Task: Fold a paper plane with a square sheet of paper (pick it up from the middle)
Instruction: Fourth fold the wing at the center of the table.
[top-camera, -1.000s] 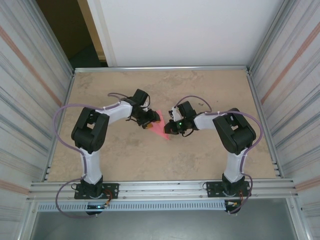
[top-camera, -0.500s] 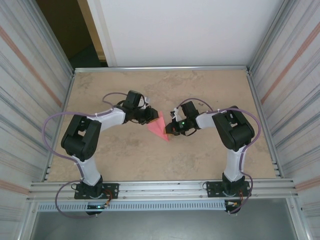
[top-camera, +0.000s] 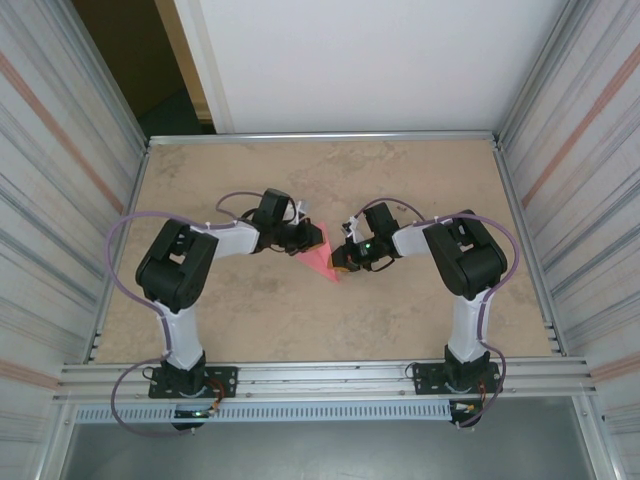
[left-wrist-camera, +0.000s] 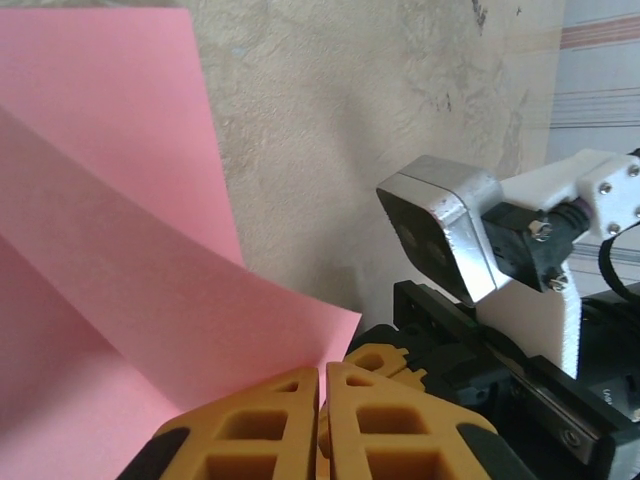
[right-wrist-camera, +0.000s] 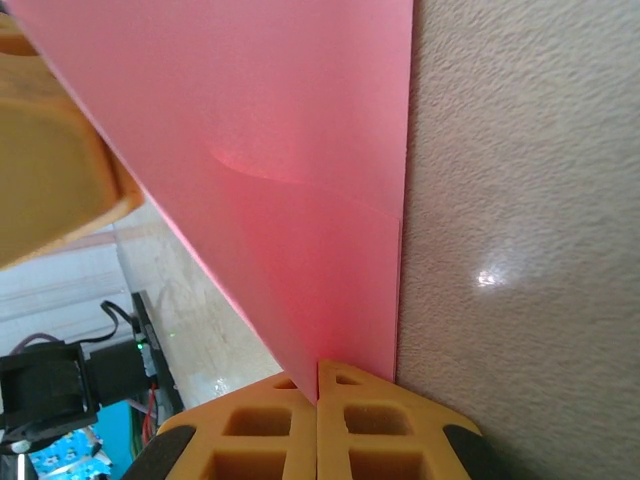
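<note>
The square sheet of paper (top-camera: 318, 259), pink-red and folded to a pointed shape, lies on the table between both grippers, with a flap lifted. My left gripper (top-camera: 311, 238) is shut on its far left corner; in the left wrist view the orange fingertips (left-wrist-camera: 300, 385) pinch the paper (left-wrist-camera: 120, 250) at my left gripper (left-wrist-camera: 323, 372). My right gripper (top-camera: 340, 259) is shut on the right edge. The right wrist view has the paper (right-wrist-camera: 300, 170) running down into my right gripper (right-wrist-camera: 318, 368), its jaws pressed together. No paper plane is in view.
The beige tabletop (top-camera: 400, 310) is ringed by a metal rail (top-camera: 320, 136) and corrugated side walls. The two grippers are almost touching: the right wrist's camera block (left-wrist-camera: 445, 235) sits close ahead of my left fingers, and a left finger (right-wrist-camera: 50, 170) shows beside the paper.
My left gripper has closed onto the paper's corner, and the left arm's elbow swung out and back. The right gripper has stayed shut on the paper, almost still.
</note>
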